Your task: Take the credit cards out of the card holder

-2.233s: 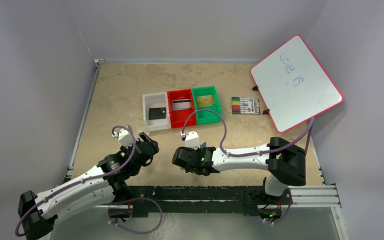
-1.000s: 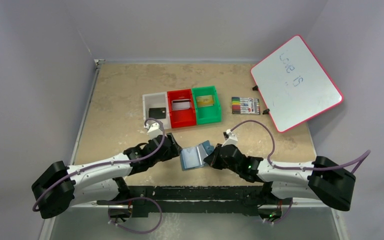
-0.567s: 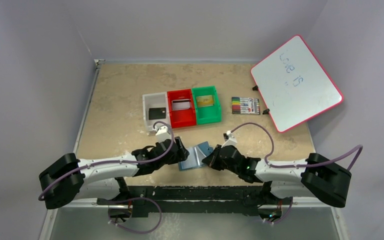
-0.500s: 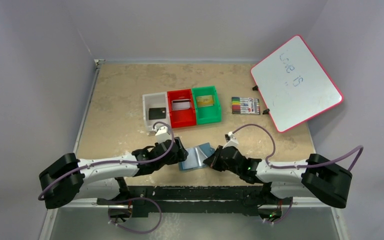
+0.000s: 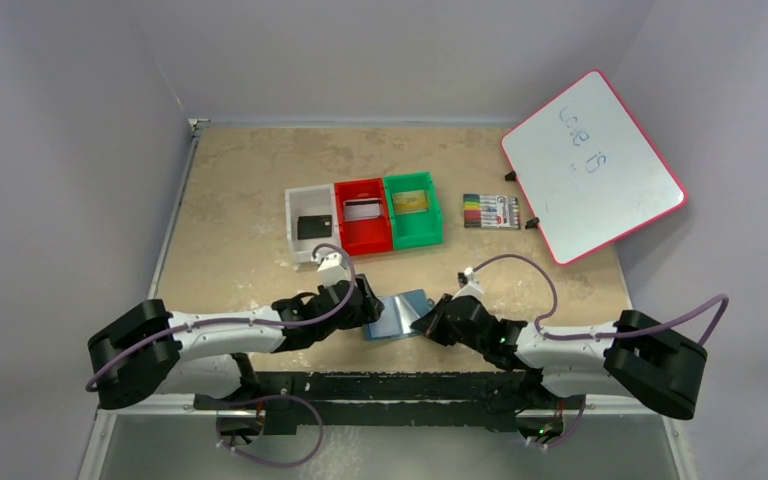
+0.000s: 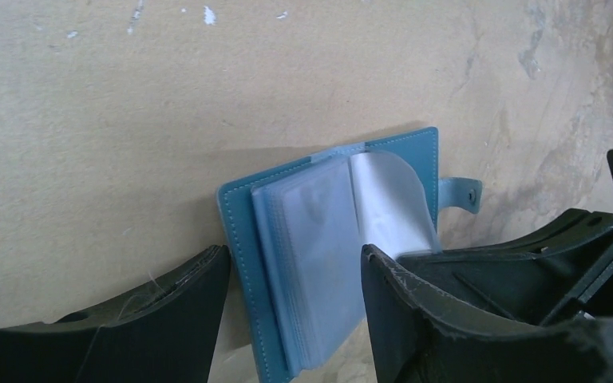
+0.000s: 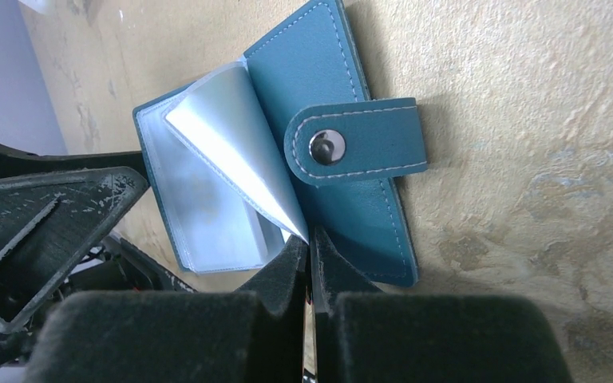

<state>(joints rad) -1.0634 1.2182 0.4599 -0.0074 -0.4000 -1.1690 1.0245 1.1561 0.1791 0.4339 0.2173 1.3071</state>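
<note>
The teal card holder (image 5: 397,316) lies open on the table near the front edge, its pale clear pockets (image 6: 319,239) facing up. My left gripper (image 6: 294,257) is open and straddles the holder's left half, one finger on each side of the pocket stack. My right gripper (image 7: 310,244) is shut on the corner of one clear pocket leaf (image 7: 235,155), holding it curled up off the stack. I cannot tell whether the pockets hold a card. Credit cards lie in the bins: black (image 5: 314,227), silver (image 5: 362,210) and gold (image 5: 412,202).
White (image 5: 294,225), red (image 5: 363,238) and green (image 5: 415,235) bins stand in a row mid-table. A pack of coloured markers (image 5: 491,211) lies to their right. A red-framed whiteboard (image 5: 592,165) leans at the back right. The holder's snap strap (image 7: 355,148) points right.
My left gripper has moved right and now straddles the holder's left half. The holder lies flatter than a second ago. The right gripper has closed at the holder's right side.
</note>
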